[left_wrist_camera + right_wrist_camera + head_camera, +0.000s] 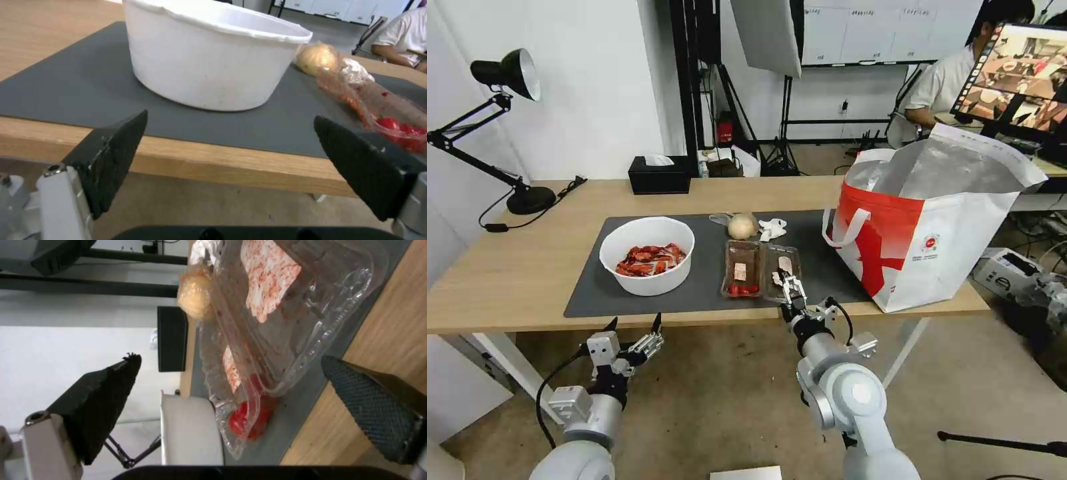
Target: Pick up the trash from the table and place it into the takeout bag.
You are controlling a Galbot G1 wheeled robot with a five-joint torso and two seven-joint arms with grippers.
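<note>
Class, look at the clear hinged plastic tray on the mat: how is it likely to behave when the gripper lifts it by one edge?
The clear tray looks thin-walled, so it will probably flex or twist. Its two halves lie open, so one half may flop at the hinge. Cherry tomatoes lying loose inside could slide out if it tilts.

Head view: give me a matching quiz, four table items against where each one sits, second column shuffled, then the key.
Items:
1. white bowl
2. clear hinged tray
3. takeout bag
4. black tissue box

Places:
A. far edge of the table, off the dark mat
B. near edge of the mat, right gripper at it, jaws open
C. table's right end
D. left part of the mat

Pairs: 1-D, 2-B, 3-C, 4-A
</note>
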